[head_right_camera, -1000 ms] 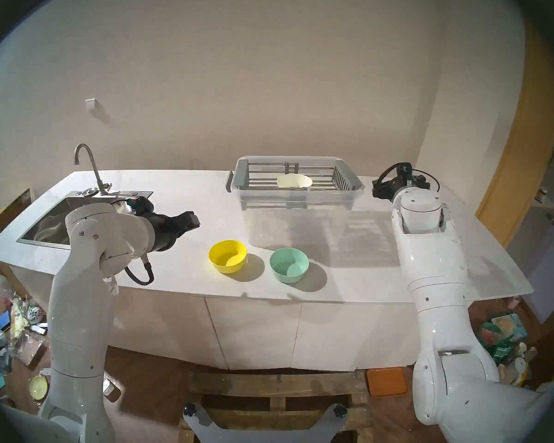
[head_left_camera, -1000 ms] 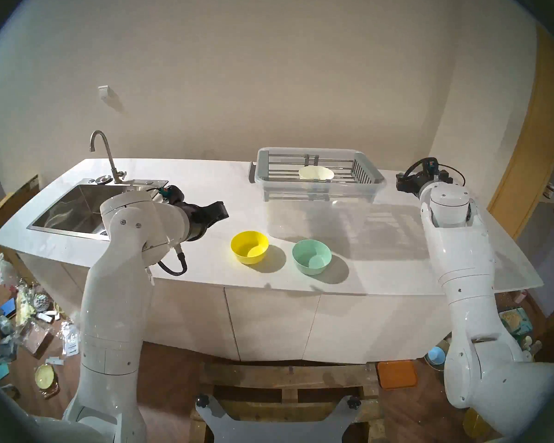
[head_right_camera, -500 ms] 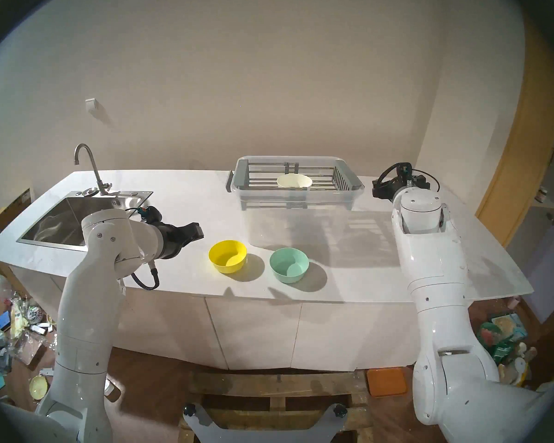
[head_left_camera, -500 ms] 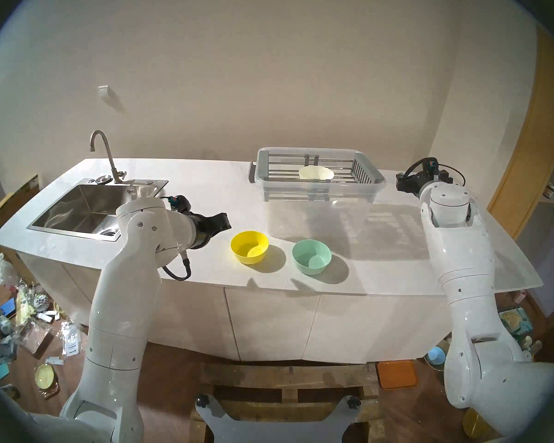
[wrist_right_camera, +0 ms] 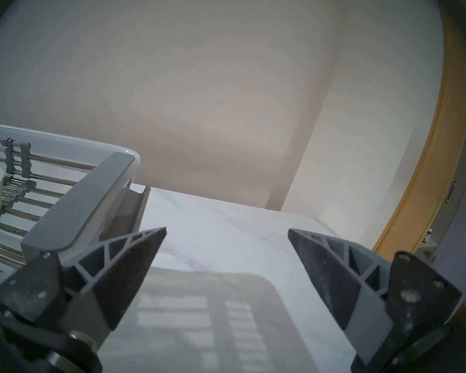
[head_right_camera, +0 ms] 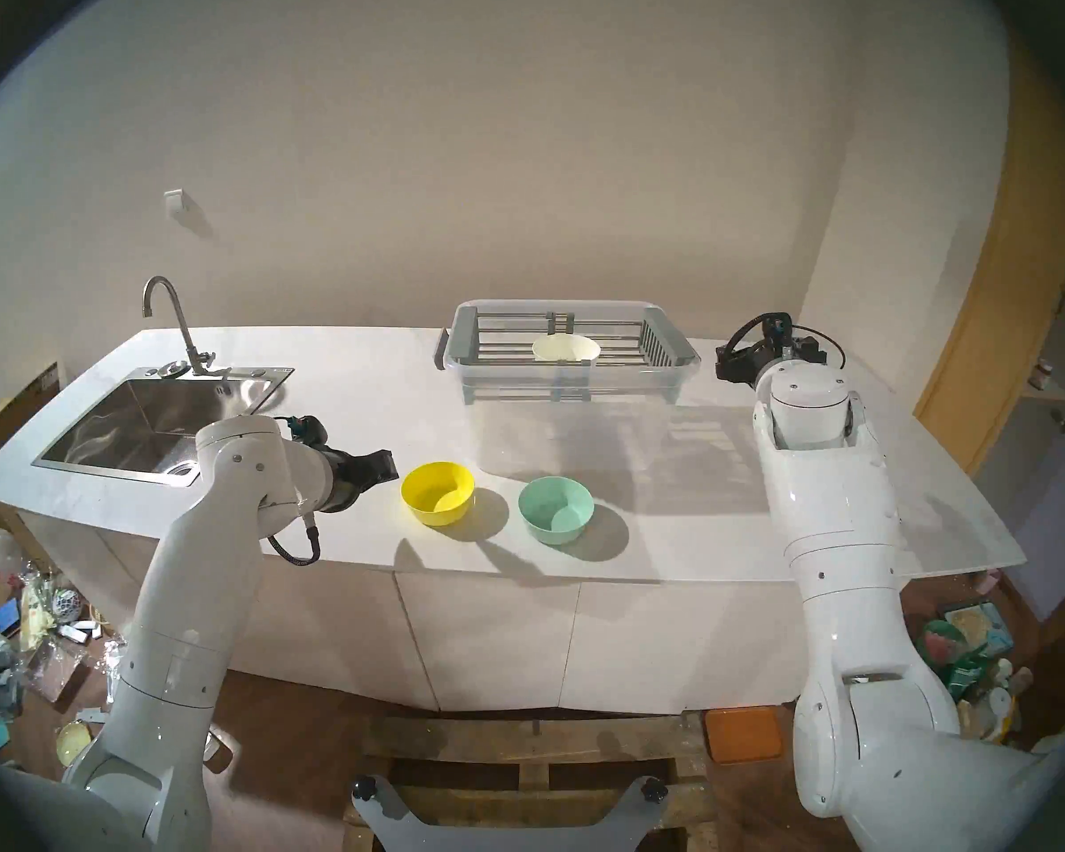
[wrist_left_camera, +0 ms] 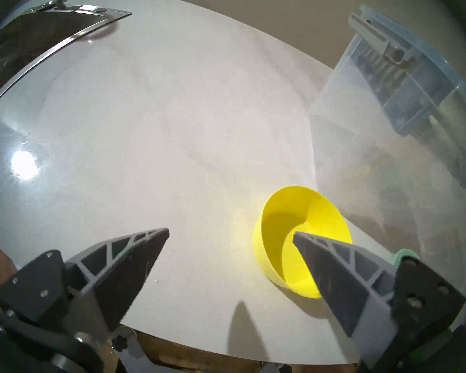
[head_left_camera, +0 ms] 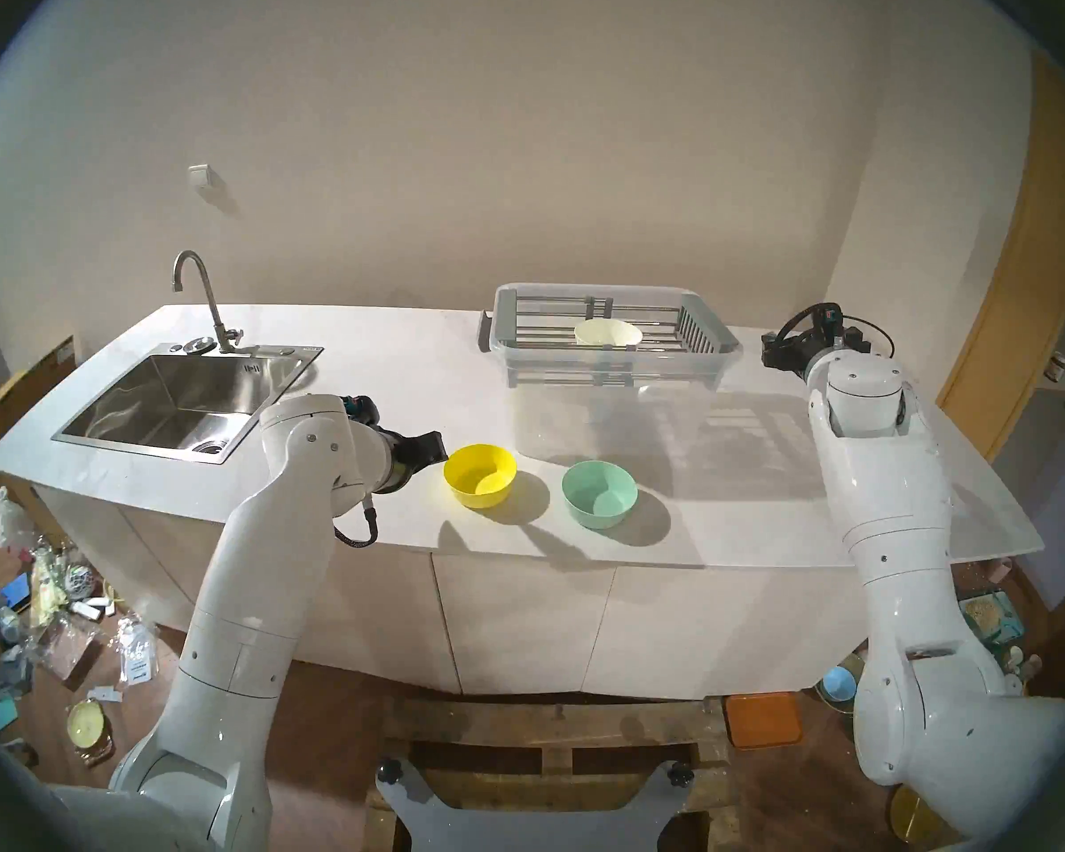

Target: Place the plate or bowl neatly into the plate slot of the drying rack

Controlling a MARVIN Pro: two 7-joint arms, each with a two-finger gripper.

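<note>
Yellow bowl (head_left_camera: 479,476) — round, plain, upright, empty

A long white counter (head_left_camera: 395,365) holds everything. A steel sink (head_left_camera: 173,396) with a tap (head_left_camera: 201,291) sits in its left end. A clear plastic tub (head_left_camera: 610,402) stands near the back. A yellow bowl (head_left_camera: 479,476) and a green bowl (head_left_camera: 599,494) sit side by side near the front edge.

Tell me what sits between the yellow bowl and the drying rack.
Nothing stands there: only bare white countertop separates the yellow bowl from the clear tub that carries the drying rack, shown in both head views.
</note>
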